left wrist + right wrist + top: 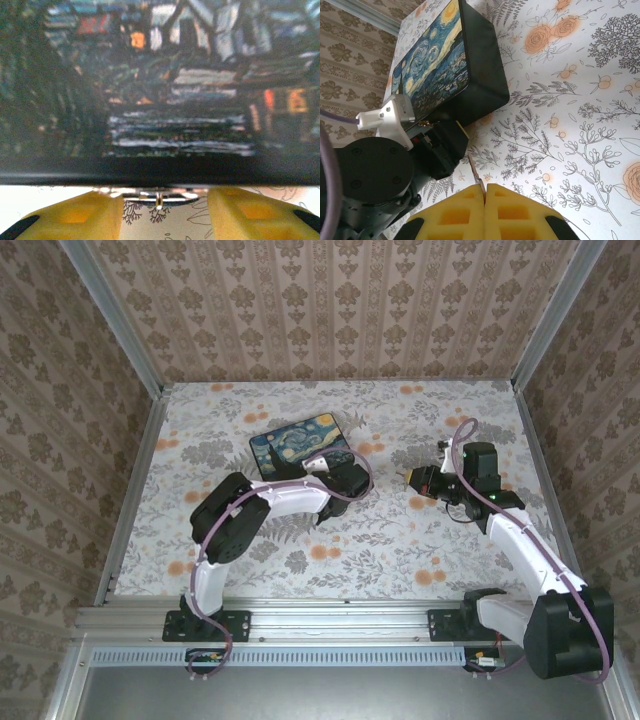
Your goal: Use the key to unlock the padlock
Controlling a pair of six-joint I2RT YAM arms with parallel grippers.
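Key [476,176] | in right gripper [484,192] (pads together) | left gripper [165,202] facing box [290,448]

Lab test cell, aluminium-framed walls [330,310] (damask wallpaper), floral tabletop [400,560]

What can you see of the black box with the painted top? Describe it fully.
The box is flat and rectangular with rounded corners, black sides that look like smooth plastic, and a Starry Night style print covering its top. It lies flat on the floral table, left of centre. The left end effector sits at its near edge, open around a small metal fitting.
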